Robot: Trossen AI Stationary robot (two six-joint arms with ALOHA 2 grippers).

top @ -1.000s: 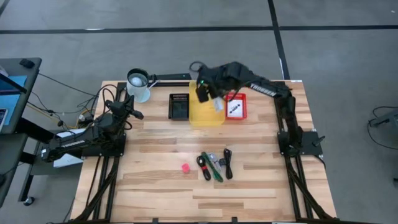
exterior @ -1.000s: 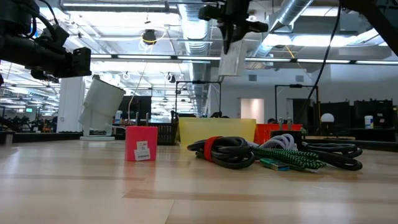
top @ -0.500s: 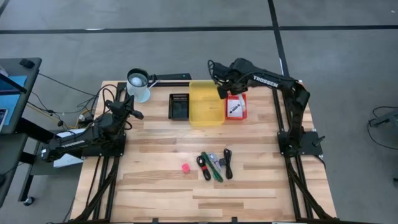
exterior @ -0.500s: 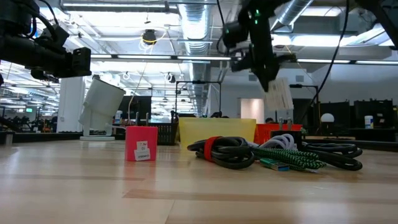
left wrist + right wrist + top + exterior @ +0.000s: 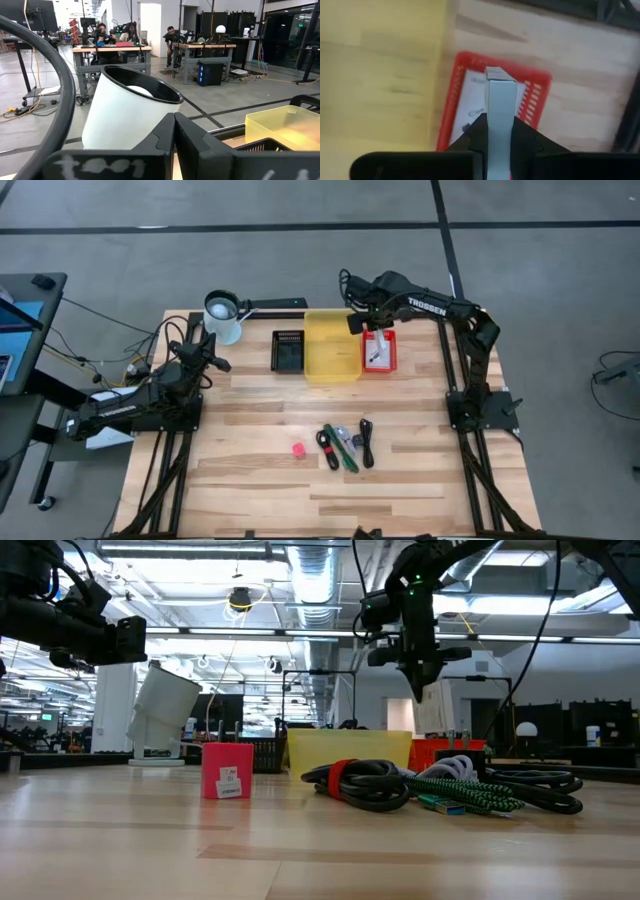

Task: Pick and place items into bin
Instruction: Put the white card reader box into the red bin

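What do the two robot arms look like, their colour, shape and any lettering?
Both arms are dark, near black, built of jointed tubular links on flat square bases. The right arm carries white TROSSEN lettering along its link, and black cables loop by its wrist. The left arm has pale lettering too small to read. Each pincer, as on the left pincer, has two flat matte black fingers.

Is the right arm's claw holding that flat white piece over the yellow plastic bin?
No, the right gripper holds the flat white piece above the red basket, beside the yellow plastic bin.
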